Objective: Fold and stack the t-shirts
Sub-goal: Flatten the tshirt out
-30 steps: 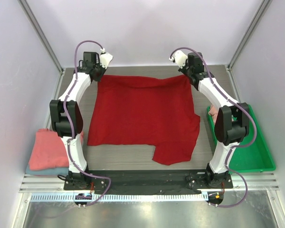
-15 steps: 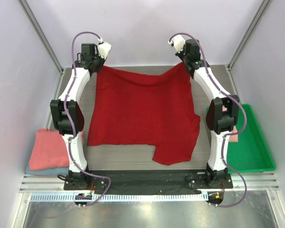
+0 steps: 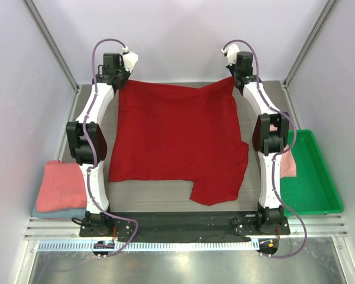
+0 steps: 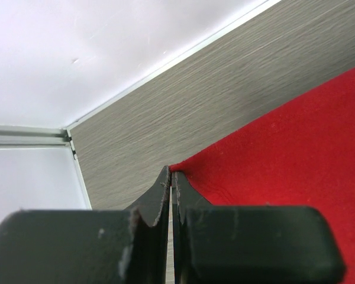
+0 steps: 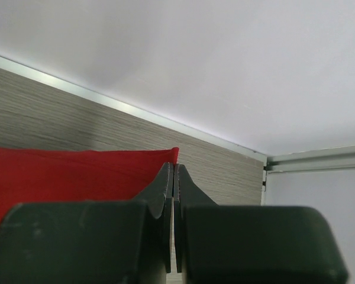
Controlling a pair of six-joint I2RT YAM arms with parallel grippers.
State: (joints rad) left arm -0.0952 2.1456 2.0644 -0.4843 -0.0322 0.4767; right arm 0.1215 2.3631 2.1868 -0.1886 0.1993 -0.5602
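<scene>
A deep red t-shirt (image 3: pixel 177 139) lies spread over the middle of the table, one sleeve hanging toward the near edge. My left gripper (image 3: pixel 122 80) is shut on its far left corner (image 4: pixel 176 169), lifted well up. My right gripper (image 3: pixel 234 78) is shut on its far right corner (image 5: pixel 174 155), also lifted. The far hem sags a little between them. A folded salmon-pink shirt (image 3: pixel 60 186) lies on a pale blue-grey one (image 3: pixel 56 212) at the near left. Another pink shirt (image 3: pixel 287 163) lies in the green tray.
The green tray (image 3: pixel 310 192) stands at the right edge of the table. The back wall (image 3: pixel 177 35) is close behind both grippers. Side walls with metal posts close in left and right. Both arm bases stand at the near edge.
Both grippers have moved back toward the far wall with the red shirt's far corners. The far edge is pulled straighter. The right arm has stretched out, uncovering the pink shirt in the tray.
</scene>
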